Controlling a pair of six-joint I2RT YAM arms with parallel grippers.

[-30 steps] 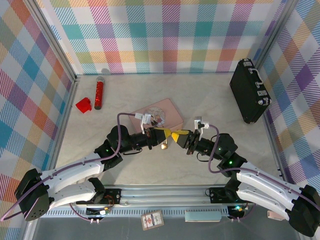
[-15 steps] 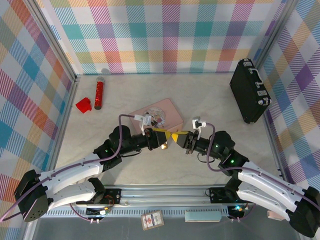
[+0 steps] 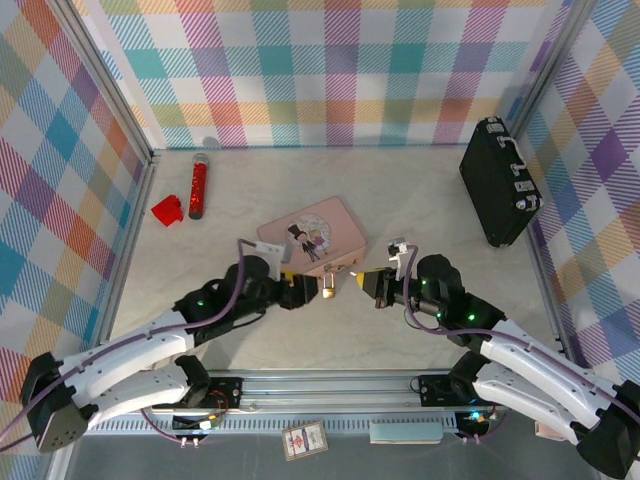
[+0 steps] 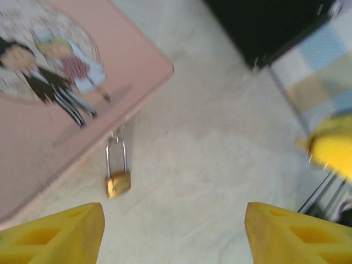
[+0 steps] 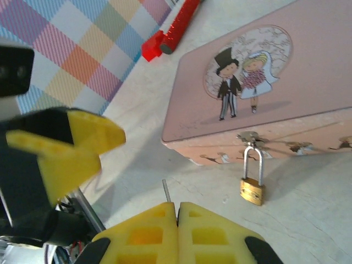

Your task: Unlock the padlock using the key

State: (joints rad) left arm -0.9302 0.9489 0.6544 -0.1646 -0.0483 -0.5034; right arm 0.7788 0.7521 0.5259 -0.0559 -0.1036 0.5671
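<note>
Left gripper (image 4: 176,231) is gaping wide; right gripper (image 5: 177,212) is pinching, seemingly, the thin silvery-grey metal key (image 5: 165,191). Beyond, the tiny brass-bodied padlock (image 5: 252,191) is hanging off the pink rectangular tin (image 5: 308,71) on pale tabletop (image 3: 400,200); plaid walls (image 3: 330,70) are enclosing it.

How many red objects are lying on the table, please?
2. The red cylinder lies near the far left corner, and a small red block sits just left of it. Another could be hidden behind the black case.

White-black arms (image 3: 130,350), yellow claws (image 5: 177,208), purple cables (image 3: 237,262)
</note>
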